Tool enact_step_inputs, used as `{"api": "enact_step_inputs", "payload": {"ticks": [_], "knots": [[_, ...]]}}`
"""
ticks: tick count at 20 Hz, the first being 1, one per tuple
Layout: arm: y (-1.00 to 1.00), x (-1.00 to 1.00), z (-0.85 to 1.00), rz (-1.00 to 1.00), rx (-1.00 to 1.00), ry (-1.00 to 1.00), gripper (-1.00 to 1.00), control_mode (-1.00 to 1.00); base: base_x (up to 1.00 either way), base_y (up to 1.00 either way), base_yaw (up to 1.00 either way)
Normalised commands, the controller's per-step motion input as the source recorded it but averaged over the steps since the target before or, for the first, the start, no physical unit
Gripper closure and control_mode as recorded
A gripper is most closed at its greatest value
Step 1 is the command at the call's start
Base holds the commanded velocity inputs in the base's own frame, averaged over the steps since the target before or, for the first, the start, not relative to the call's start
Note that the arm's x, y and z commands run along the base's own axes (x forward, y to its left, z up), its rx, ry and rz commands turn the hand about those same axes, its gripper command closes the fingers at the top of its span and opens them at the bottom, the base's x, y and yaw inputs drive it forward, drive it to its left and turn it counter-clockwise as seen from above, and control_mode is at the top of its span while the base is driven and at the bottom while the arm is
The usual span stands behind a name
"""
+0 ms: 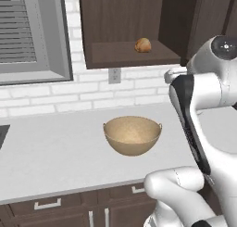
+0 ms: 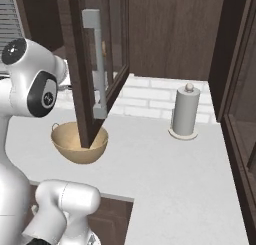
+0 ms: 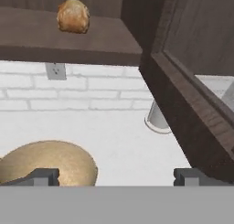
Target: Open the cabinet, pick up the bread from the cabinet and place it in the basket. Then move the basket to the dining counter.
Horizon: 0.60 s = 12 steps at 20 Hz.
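The cabinet stands open, and its glass door with the silver bar handle swings out over the worktop. On the cabinet's lower shelf lies the bread, a small golden-brown roll. The tan woven basket sits empty on the grey worktop below the shelf, partly behind the door's edge in the right base view. My gripper is open with nothing between its fingertips. It hovers above the basket, below and short of the bread. The dining counter is out of view.
The open door hangs close on the gripper's right. A paper towel roll stands at the back of the worktop. There is a wall outlet under the cabinet, a window with blinds at the left, and drawers below the worktop edge.
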Motion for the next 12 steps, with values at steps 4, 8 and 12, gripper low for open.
{"api": "enact_step_inputs", "payload": {"ticks": [4, 8, 12], "knots": [[0.56, 0.36, -0.02, 0.1, 0.48, -0.09, -1.0, -1.0, 0.0, 0.0, 0.0], [0.61, 0.76, 0.05, 0.09, 0.24, -0.28, -1.0, -1.0, 0.0, 0.0, 0.0], [0.42, 0.54, 0.0, 0.01, 0.0, -0.33, -1.0, -1.0, 0.0, 0.0, 0.0]]}}
